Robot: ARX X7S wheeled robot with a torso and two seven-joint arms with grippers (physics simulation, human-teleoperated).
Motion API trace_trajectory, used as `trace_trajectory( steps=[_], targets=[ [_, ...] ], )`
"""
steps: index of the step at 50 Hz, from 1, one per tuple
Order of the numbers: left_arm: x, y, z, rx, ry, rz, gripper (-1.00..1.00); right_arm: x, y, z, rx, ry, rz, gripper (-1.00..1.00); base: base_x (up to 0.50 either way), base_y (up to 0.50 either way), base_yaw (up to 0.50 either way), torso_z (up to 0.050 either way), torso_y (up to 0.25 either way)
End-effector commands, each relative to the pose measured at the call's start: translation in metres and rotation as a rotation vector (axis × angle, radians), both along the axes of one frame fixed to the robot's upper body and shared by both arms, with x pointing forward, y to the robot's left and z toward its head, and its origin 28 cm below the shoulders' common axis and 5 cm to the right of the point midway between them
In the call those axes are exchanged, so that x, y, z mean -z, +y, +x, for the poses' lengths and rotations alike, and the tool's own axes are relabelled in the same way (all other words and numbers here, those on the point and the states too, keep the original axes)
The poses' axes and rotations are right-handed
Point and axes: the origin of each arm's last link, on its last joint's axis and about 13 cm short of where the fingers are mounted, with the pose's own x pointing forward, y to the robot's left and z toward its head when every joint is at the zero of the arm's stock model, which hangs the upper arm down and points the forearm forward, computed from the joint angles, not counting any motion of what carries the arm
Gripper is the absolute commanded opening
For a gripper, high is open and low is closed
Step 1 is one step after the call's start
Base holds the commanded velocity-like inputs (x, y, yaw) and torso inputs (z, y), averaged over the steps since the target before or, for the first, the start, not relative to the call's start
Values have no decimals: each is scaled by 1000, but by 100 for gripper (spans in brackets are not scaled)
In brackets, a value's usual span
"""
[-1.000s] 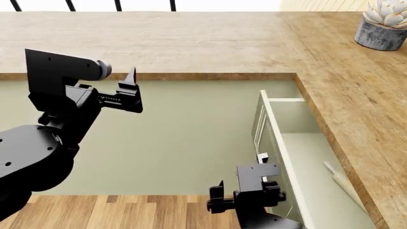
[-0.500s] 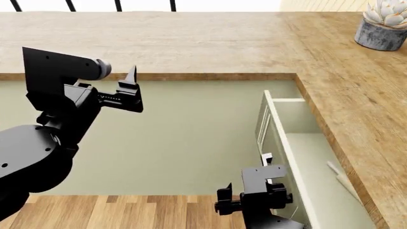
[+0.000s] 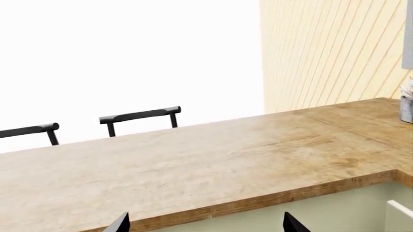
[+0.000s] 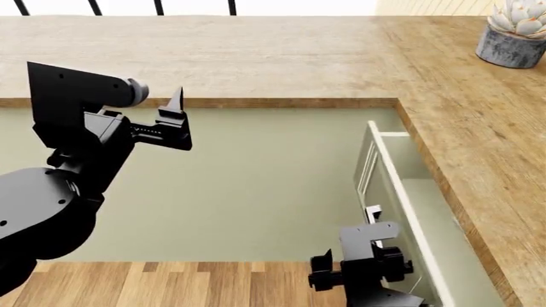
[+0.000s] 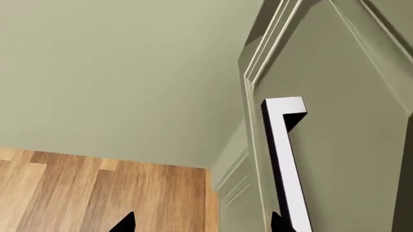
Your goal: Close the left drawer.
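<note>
Two tools are in play, but only the right tool [image 4: 362, 272] matters: it sits low against the panelled front of the drawer [image 4: 401, 192], by the handle [image 5: 284, 159], its fingers apart, placed to push, not grip. That drawer juts partly out under the right bench [image 4: 477, 128], while the left tool [image 4: 175, 121] hangs idle, fingers apart.

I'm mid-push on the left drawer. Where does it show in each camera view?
Head view: the left drawer sits at lower right, partly open under the wooden countertop.
Right wrist view: its panelled front fills the right side, handle close up.
Left wrist view: only a pale corner at the lower right edge, likely the drawer.
Shared landmark: the sage-green cabinet face.
</note>
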Motion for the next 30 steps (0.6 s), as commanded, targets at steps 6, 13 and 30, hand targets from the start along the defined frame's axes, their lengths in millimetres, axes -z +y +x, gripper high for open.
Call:
trace_trajectory(
  steps=[6, 13, 30],
  targets=[
    [1, 0, 0, 1, 2, 1, 100, 9, -26, 6, 27, 43, -169, 100, 0, 0, 0, 0, 0],
    [0, 0, 0, 1, 1, 0, 100, 13, -33, 12, 27, 60, -222, 100, 0, 0, 0, 0, 0],
    [-2, -1, -2, 3, -4, 1, 100, 26, -45, 18, 41, 109, -359, 100, 0, 0, 0, 0, -2]
  ],
)
